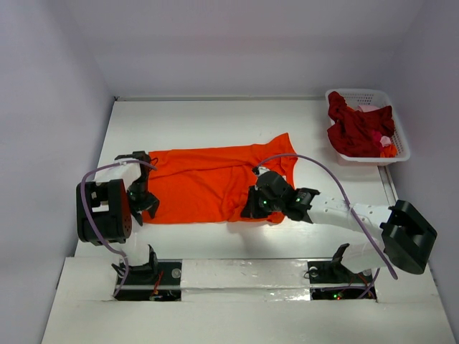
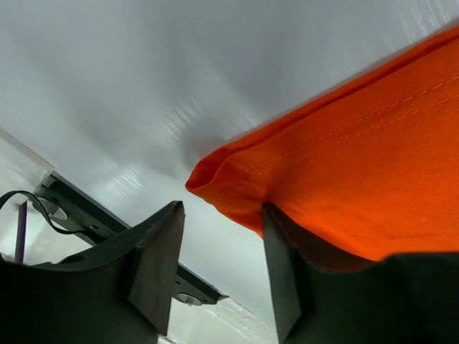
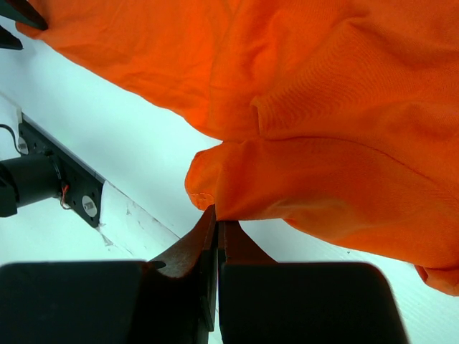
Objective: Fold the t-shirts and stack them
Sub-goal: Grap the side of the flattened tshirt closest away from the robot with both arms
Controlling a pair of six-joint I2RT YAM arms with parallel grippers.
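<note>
A bright orange t-shirt (image 1: 208,183) lies spread on the white table (image 1: 215,122). My left gripper (image 1: 147,206) is at the shirt's near left corner. In the left wrist view the left gripper (image 2: 221,215) is open, and the folded orange corner (image 2: 222,175) lies just beyond the gap and beneath one finger (image 2: 283,272). My right gripper (image 1: 249,210) is at the shirt's near edge. In the right wrist view the right gripper (image 3: 217,215) is shut on a fold of the orange cloth (image 3: 315,186). Dark red shirts (image 1: 355,129) are piled in the basket.
A white lattice basket (image 1: 358,93) stands at the back right of the table, holding the dark red cloth and a bit of pink. The arm bases and a metal rail (image 1: 237,276) run along the near edge. White walls enclose the table.
</note>
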